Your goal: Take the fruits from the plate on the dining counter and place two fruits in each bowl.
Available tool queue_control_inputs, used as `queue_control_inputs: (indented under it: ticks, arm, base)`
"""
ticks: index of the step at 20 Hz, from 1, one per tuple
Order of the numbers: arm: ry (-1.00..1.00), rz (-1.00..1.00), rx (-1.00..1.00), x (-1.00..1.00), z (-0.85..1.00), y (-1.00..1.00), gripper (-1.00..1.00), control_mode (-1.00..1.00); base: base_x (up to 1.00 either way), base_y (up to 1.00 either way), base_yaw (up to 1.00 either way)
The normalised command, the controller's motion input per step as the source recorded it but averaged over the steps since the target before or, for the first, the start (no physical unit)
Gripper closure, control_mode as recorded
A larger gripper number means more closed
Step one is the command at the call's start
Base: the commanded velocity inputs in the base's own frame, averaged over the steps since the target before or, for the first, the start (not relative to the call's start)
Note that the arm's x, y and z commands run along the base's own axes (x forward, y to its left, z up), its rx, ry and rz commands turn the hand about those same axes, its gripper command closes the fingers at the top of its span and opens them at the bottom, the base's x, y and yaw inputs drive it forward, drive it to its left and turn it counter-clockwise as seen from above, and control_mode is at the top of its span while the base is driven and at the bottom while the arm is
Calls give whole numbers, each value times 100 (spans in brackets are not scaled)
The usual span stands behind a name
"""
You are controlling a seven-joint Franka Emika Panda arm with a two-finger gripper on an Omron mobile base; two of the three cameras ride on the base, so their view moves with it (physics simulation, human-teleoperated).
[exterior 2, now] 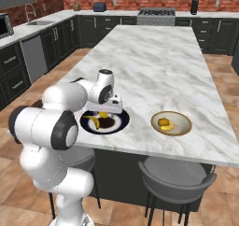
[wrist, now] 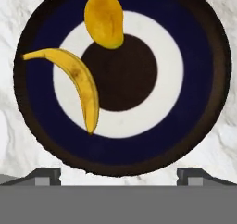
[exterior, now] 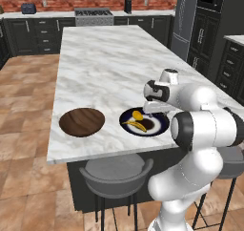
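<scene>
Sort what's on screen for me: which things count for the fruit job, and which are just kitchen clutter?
Job:
- navy plate with a banana and an oval yellow fruit
- wooden bowl
- tan bowl, two fruits in it
- marble dining counter
- tool, open above the plate

Lying about:
- stools
- stove
- toaster

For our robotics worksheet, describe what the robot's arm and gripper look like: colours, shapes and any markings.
The arm is made of bulky, rounded, glossy white segments joined by dark grey-black ring joints. No cables or markings can be seen on it. The gripper ends in two small, blocky dark grey finger tips.
</scene>
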Motion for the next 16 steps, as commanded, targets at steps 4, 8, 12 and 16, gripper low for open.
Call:
queue_control_inputs:
  ticks: [4,8,12,16]
  arm:
    - [6,9,-4,43,-37,56,-100,-100]
    - [6,3,0,44,-31,39,-100,-100]
    - [2,0,0,26,-30,20,-100,-100]
    - [0,0,3,6,-51,0,-100,-100]
  base:
    - [0,0,0]
    - [0,0,0]
    - [0,0,0]
    - [0,0,0]
